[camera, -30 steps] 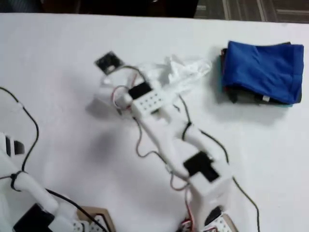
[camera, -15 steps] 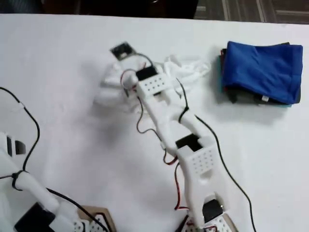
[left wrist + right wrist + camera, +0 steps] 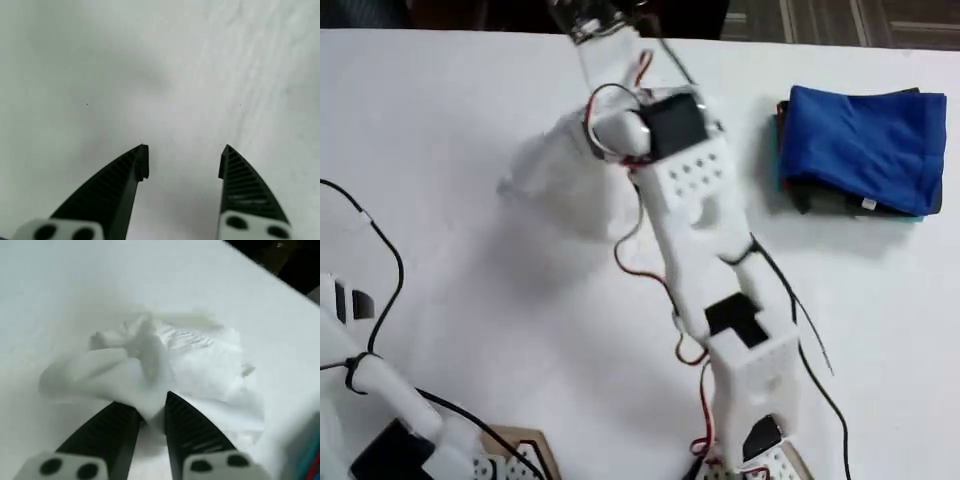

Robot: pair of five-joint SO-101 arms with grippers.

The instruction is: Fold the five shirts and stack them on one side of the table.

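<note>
Tabletop [image 3: 440, 150]: white shirt [image 3: 145, 365] between right fingers [image 3: 184, 427], folded stack [image 3: 865, 150] apart.

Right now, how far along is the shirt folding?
Done: a folded stack, blue on top, sits at one side of the table; its count is unclear. In hand: the right end effector is shut on a crumpled white shirt. The left end effector hangs open. Left: folding the white shirt and stacking it.

White shirt [image 3: 553, 177] partly beneath right arm [image 3: 692, 195]
</note>
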